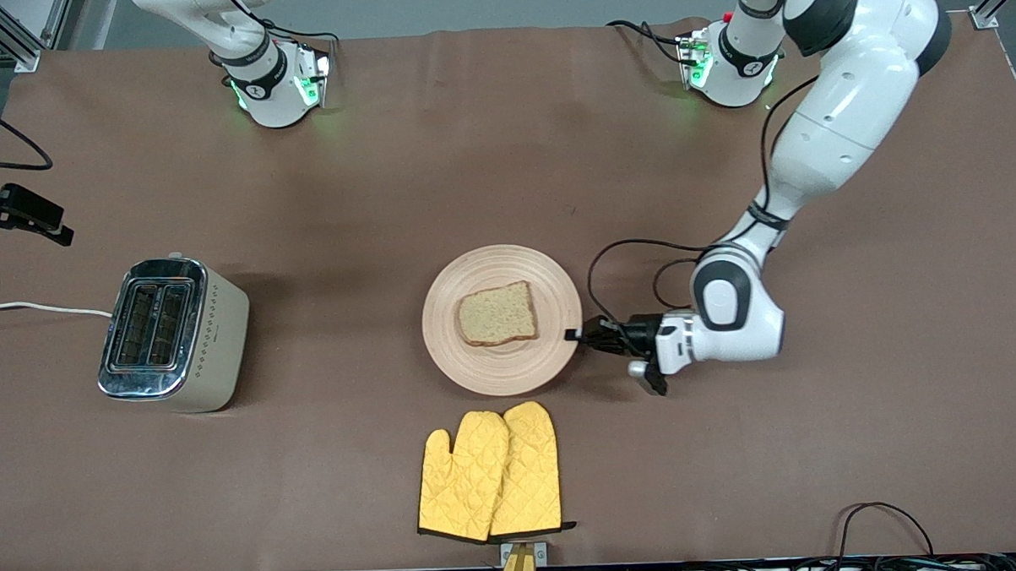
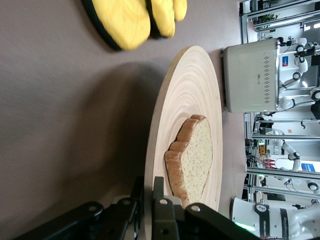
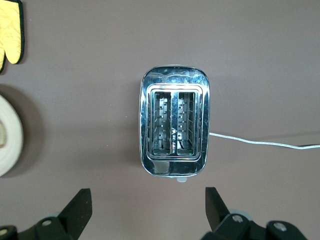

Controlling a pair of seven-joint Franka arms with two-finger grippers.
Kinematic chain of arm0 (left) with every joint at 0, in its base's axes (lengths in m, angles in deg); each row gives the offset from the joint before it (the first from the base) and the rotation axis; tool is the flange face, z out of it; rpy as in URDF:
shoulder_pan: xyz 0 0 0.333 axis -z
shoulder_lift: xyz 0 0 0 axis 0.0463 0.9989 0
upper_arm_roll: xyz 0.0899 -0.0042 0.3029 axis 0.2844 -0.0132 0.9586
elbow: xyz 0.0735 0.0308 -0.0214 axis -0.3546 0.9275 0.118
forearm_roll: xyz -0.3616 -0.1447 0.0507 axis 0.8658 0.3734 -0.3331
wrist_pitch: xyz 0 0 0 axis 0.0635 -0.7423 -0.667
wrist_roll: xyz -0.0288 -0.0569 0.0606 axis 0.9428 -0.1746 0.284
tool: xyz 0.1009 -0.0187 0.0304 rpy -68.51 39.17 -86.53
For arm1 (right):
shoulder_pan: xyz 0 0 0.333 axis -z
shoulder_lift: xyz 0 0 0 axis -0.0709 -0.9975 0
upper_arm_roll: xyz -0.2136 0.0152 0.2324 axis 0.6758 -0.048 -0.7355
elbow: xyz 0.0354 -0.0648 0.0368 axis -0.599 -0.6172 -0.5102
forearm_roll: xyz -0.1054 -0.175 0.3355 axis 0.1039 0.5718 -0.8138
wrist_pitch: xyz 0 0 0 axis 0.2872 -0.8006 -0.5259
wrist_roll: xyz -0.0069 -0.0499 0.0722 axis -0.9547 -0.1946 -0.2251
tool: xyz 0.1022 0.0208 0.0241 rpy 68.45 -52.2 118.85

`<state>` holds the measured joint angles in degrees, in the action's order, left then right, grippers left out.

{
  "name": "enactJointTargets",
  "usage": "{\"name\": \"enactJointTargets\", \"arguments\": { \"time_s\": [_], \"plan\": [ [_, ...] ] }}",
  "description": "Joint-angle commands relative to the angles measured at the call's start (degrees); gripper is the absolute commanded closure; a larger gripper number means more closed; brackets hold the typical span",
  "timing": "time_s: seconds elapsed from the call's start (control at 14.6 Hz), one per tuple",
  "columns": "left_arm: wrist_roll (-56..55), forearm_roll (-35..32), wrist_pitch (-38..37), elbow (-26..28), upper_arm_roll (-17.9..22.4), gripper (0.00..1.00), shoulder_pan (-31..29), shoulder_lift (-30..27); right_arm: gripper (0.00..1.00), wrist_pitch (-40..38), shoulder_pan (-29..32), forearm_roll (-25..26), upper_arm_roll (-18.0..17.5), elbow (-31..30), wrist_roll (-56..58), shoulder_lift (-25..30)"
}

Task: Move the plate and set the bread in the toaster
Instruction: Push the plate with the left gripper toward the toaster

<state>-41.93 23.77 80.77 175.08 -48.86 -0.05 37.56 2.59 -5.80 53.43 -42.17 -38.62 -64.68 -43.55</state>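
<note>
The pale wooden plate (image 1: 502,362) is held a little above mid-table with the brown bread slice (image 1: 497,314) flat on it. My left gripper (image 1: 574,334) is low at the plate's rim toward the left arm's end. In the left wrist view its fingers (image 2: 161,187) are closed on the rim of the plate (image 2: 187,85), one above and one below, next to the bread (image 2: 197,155). The chrome-topped toaster (image 1: 171,331) stands toward the right arm's end, both slots empty. My right gripper (image 3: 147,195) is open and empty above the toaster (image 3: 174,127); it is at the left edge of the front view.
Two yellow oven mitts (image 1: 491,472) lie nearer the front camera than the plate. The toaster's white cord (image 1: 35,307) runs off the right arm's end of the table. My black right gripper shows at that edge.
</note>
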Motion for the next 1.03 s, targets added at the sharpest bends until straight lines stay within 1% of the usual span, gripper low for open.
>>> {"name": "enactJointTargets", "arguments": {
  "time_s": [0.0,0.07,0.14,0.21,0.27,0.41,0.55,0.62,0.75,0.89,0.96],
  "plan": [
    [0.25,3.68,0.78,0.00,-0.31,0.96,0.64,1.18,0.00,0.12,0.42,-0.67,-0.17,-1.62,-0.46,1.60],
    [0.17,4.65,1.13,0.00,-0.31,0.72,1.26,1.36,0.00,0.12,0.51,-0.76,-0.17,-1.53,-0.46,1.68],
    [-0.09,5.62,1.22,0.00,-0.31,0.52,1.27,1.27,0.00,0.12,0.60,-0.76,-0.17,-1.62,-0.46,1.60],
    [-1.40,5.98,1.40,0.09,-0.22,0.01,1.27,0.84,0.00,0.12,0.94,-0.76,-0.17,-1.53,-0.28,1.51],
    [-3.77,5.89,1.92,0.00,-0.13,0.00,1.09,0.40,0.00,0.12,1.30,-0.85,-0.17,-1.45,-0.11,1.33],
    [-10.00,4.49,2.37,0.09,0.22,0.00,0.74,-2.75,0.00,0.29,1.21,-0.85,-0.26,-1.01,0.42,0.81],
    [-17.55,-1.02,2.37,0.09,0.48,0.00,-0.40,-6.53,0.00,0.12,-0.27,-0.76,-0.61,-0.92,1.65,0.81],
    [-22.03,-5.23,2.19,0.00,0.48,0.00,-2.06,-8.55,0.00,0.12,-1.76,-0.67,-0.61,-0.92,2.00,0.81],
    [-32.83,-15.85,1.32,-0.08,0.39,0.00,-4.87,-13.47,0.00,0.03,-5.19,-0.67,-0.61,-0.92,1.57,0.72],
    [-43.20,-27.36,-2.88,-0.70,0.39,0.00,-6.90,-18.65,0.00,0.38,-7.13,-1.11,-0.78,-1.09,0.95,-0.68],
    [-46.47,-33.94,-4.73,-0.87,0.39,0.00,-7.95,-20.94,0.00,0.82,-8.62,-3.20,-0.70,-1.09,0.95,-1.47]
  ]
}}
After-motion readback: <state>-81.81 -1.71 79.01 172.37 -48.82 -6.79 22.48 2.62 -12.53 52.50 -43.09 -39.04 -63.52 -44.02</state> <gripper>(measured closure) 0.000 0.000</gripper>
